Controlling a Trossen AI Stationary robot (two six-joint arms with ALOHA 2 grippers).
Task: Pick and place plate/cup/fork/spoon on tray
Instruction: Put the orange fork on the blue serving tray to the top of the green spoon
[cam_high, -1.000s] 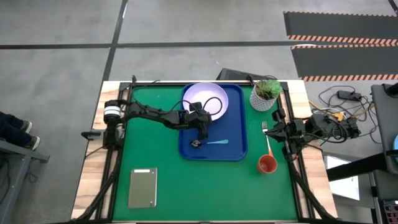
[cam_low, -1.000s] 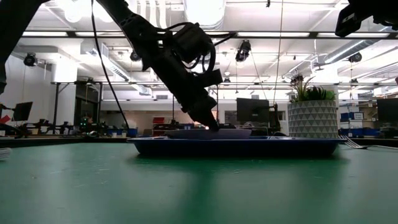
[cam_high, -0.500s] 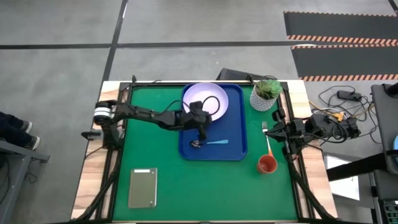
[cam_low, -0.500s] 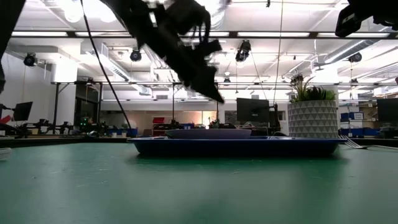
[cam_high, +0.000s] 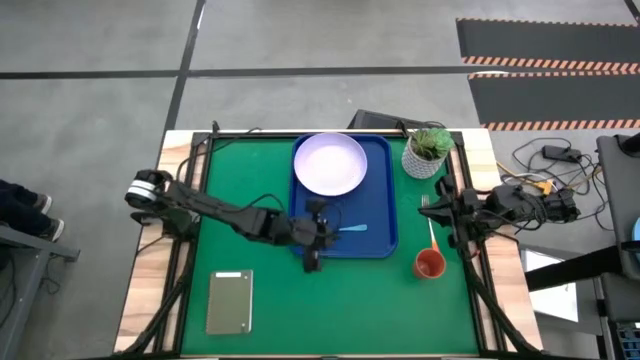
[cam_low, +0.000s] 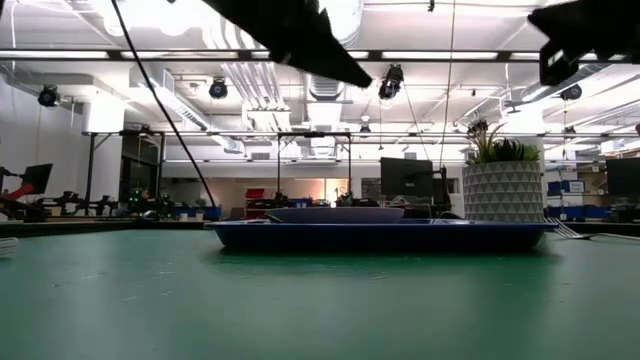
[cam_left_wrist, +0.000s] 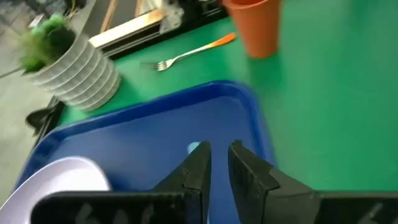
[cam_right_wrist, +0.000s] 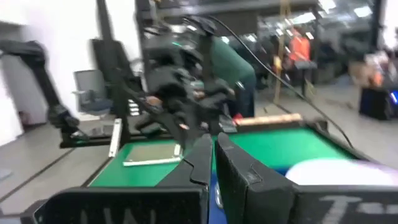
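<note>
The dark blue tray (cam_high: 385, 215) holds the lavender plate (cam_high: 330, 165) at its far end and the blue-handled spoon (cam_high: 352, 228) near its near edge; the handle's tip shows in the left wrist view (cam_left_wrist: 198, 147). The orange-handled fork (cam_high: 432, 230) and the red-orange cup (cam_high: 428, 264) lie on the green mat to the right of the tray. My left gripper (cam_high: 325, 235) hovers high above the tray's near edge, slightly open and empty (cam_left_wrist: 219, 163). My right gripper (cam_high: 438, 207) waits shut (cam_right_wrist: 213, 155) above the fork's tine end.
A white pot with a green plant (cam_high: 428, 150) stands at the far right, beside the tray's far right corner. A grey slab (cam_high: 228, 300) lies at the near left. Bare green mat lies left of the tray and along the near edge.
My left gripper has risen from the spoon on the tray and drawn back toward the table's near left, now high over the tray's near edge. The spoon stays lying on the tray. My right arm has dipped slightly.
</note>
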